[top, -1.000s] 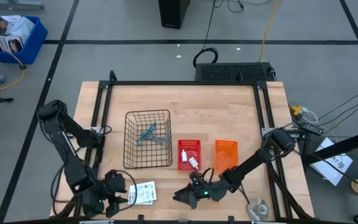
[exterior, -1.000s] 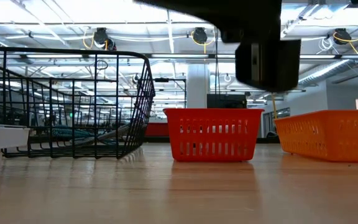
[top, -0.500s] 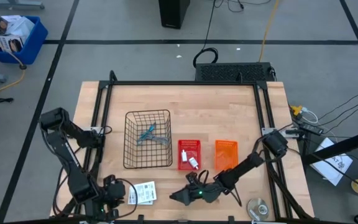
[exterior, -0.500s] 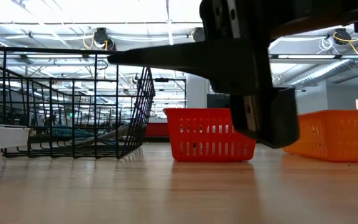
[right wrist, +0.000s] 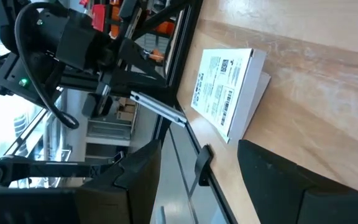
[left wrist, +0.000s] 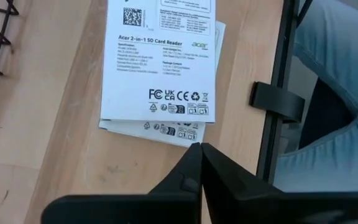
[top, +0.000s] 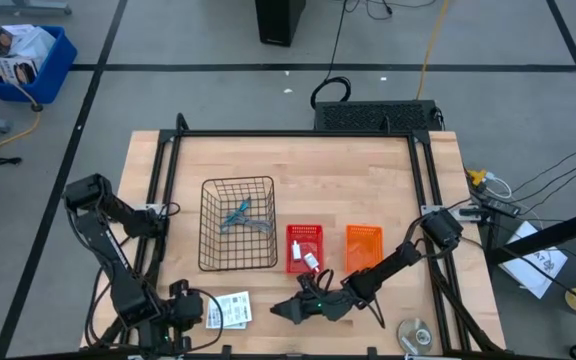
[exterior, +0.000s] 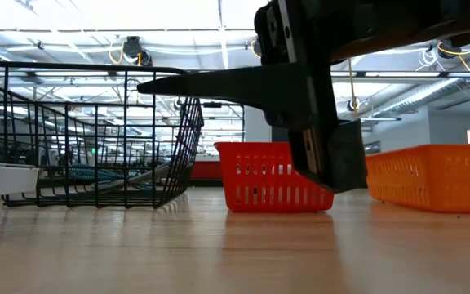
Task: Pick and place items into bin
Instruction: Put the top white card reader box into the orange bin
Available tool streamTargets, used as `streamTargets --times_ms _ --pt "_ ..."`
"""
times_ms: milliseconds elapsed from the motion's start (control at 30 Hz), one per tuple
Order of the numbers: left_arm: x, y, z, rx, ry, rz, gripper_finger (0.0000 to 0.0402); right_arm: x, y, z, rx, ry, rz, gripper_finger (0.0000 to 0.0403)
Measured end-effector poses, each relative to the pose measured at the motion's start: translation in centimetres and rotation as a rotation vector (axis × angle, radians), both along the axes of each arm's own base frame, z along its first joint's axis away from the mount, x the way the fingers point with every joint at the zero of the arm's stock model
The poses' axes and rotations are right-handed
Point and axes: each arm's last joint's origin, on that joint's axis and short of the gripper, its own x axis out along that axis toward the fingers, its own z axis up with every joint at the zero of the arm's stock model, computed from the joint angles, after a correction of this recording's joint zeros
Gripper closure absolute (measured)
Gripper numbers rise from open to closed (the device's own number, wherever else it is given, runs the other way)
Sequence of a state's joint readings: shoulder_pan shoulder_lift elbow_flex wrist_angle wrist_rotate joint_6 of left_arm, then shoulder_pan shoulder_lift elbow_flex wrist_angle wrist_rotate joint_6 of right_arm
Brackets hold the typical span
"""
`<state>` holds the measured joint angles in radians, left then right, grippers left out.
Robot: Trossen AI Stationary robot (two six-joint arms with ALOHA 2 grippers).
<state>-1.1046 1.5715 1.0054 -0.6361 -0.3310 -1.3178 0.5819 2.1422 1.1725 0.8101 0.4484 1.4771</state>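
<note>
A flat white printed card packet (top: pixel 230 310) lies on the table near its front edge, printed side up (left wrist: pixel 160 62); it also shows in the right wrist view (right wrist: pixel 229 87). My left gripper (top: pixel 206 319) is shut, with its tips (left wrist: pixel 199 147) at the packet's left edge. My right gripper (top: pixel 283 312) stands open to the right of the packet, pointing at it (right wrist: pixel 197 186). A slim blue-handled tool (top: pixel 236 213) and a grey metal tool (top: pixel 258 226) lie in the black wire basket (top: pixel 208 225). My left gripper comes at the packet steeply downward from the table's left. Its shut fingertips (left wrist: pixel 194 155) stand at the edge of the packet's lower sheet (left wrist: pixel 182 138). I cannot tell whether they touch it. Nothing shows between the fingers.
A red bin (top: pixel 305 236) holding two small white items (top: pixel 311 262) and an orange bin (top: pixel 363 248) stand right of the wire basket. A round disc (top: pixel 415 333) lies at the near right. A dark rail (left wrist: pixel 278 99) runs along the table's near edge.
My left gripper has shut beside the packet's left edge, and the packet has stayed where it was. My right gripper has gone a little toward the table's left, toward the packet, staying open, and has come lower in the low view.
</note>
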Motion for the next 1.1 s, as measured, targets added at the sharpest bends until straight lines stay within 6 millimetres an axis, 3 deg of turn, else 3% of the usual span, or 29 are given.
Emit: streamTargets --times_ms 333,867,1100 --pt "0.1 0.3 -2.8 0.067 0.078 0.025 0.0398 -0.2 0.1 -0.3 -0.018 0.022 -0.019 0.0197" --pt "0.2 0.2 -2.8 0.067 0.055 0.019 0.0398 0.9 0.4 0.4 -0.066 0.086 -0.025 0.0197" --pt "0.2 0.2 -2.8 0.068 0.054 0.016 0.0398 0.3 1.3 0.4 -0.013 0.092 -0.065 0.0197"
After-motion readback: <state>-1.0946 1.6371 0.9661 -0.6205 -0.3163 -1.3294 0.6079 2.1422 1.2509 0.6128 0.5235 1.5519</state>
